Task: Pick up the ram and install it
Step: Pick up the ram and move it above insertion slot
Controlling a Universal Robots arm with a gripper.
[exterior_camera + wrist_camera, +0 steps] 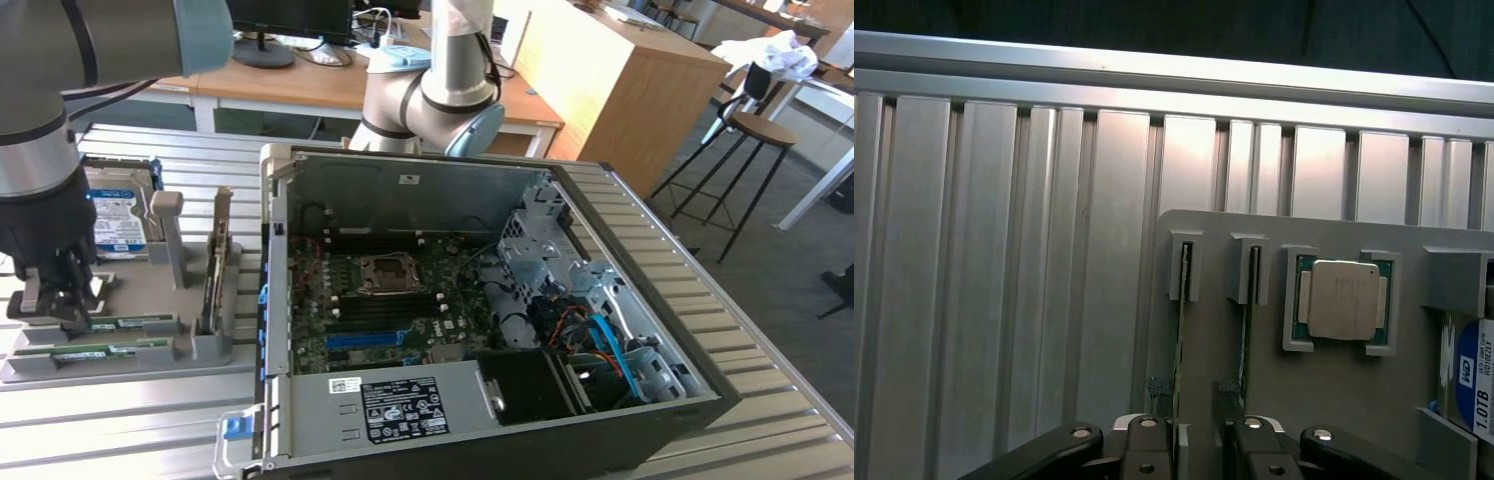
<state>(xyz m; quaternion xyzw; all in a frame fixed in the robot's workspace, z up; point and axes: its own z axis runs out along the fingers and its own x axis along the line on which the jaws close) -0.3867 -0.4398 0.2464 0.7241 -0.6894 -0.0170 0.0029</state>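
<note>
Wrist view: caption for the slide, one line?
Open pincer low over two ram sticks slotted in a grey holder, CPU alongside.

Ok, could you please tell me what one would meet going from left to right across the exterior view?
Hand → hard drive → upright card in the grey holder → CPU socket inside the open case → blue cable → stool.

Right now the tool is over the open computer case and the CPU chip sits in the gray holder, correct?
No. The exterior view shows the tool over the gray holder, beside the open computer case. The CPU chip does sit in that holder.
</note>
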